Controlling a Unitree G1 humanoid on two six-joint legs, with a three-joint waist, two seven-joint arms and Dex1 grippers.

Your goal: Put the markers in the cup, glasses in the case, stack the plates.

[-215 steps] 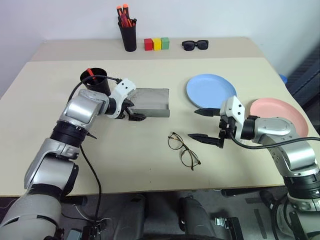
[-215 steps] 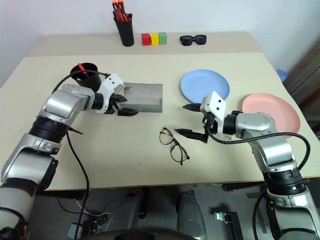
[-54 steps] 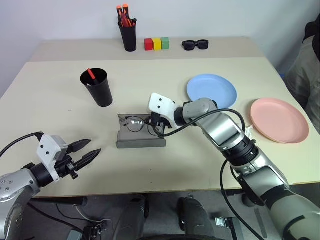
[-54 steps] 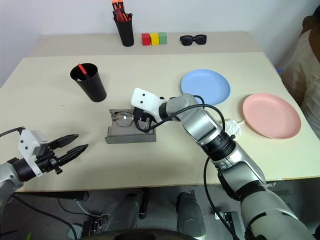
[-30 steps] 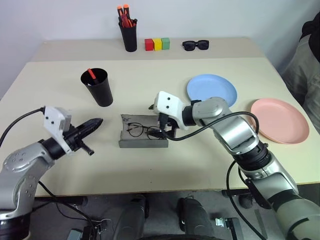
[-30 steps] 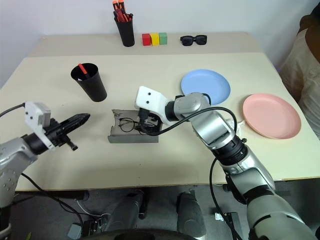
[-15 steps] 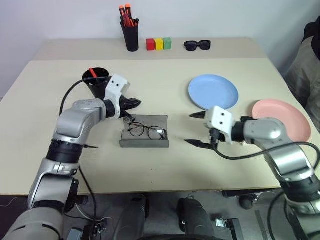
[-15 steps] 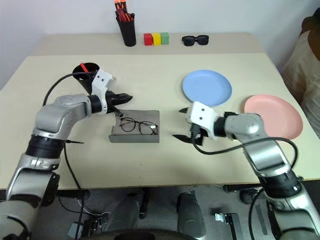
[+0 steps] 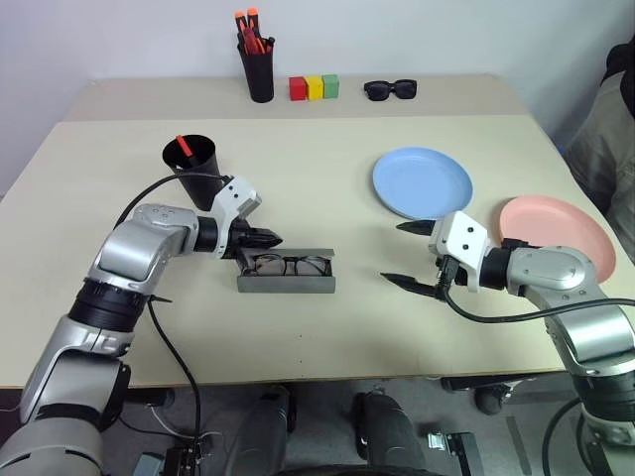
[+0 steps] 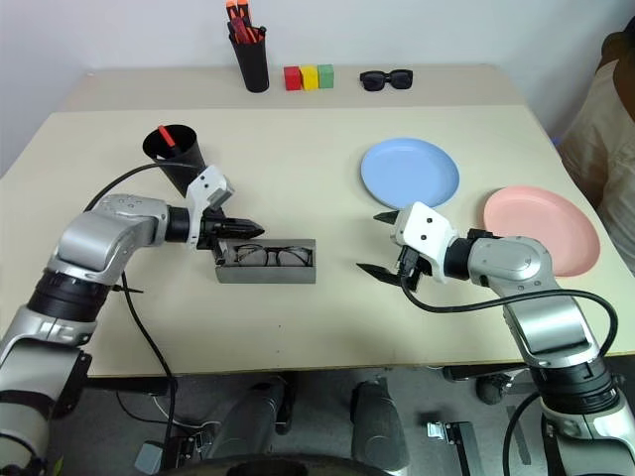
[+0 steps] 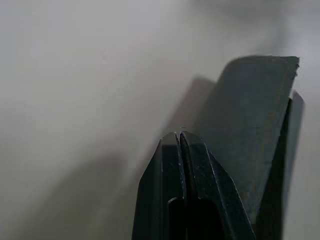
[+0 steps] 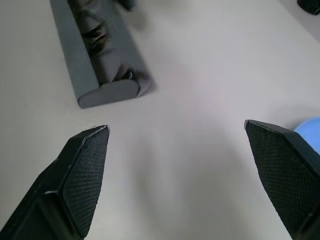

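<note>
Beige table (image 9: 327,327) fills your view, with a pale wall behind it and, at the right edge, a person's sleeve (image 9: 607,149) cut off by the frame. You cannot see the markers whole: only a red end (image 9: 184,146) sticks out of the black cup (image 9: 194,169), and whether the white marker is inside is hidden by the cup's wall.

Beyond your right claw (image 9: 411,254), the blue plate (image 9: 422,182) lies flat. The pink plate (image 9: 556,225) lies to that claw's right, partly covered by the right forearm. The two plates sit apart, not stacked.

Between your two claws lies the grey case (image 9: 286,272), open, with the glasses (image 9: 290,265) inside; their near edge is masked by the case wall. In the right wrist view the glasses are only a dark tangle within the case (image 12: 95,55).

Your left claw (image 9: 274,238) is pinched fully shut, holding nothing, its tip at the far left corner of the case; whether it touches the lid you cannot tell, and its wrist view gives just a blurred dark flap (image 11: 255,125) past the closed tips.

Your right claw is spread wide and empty, hovering above bare table, well right of the case.

At the back edge stand a pen pot (image 9: 258,67), three coloured blocks (image 9: 313,87) and sunglasses (image 9: 389,89).
</note>
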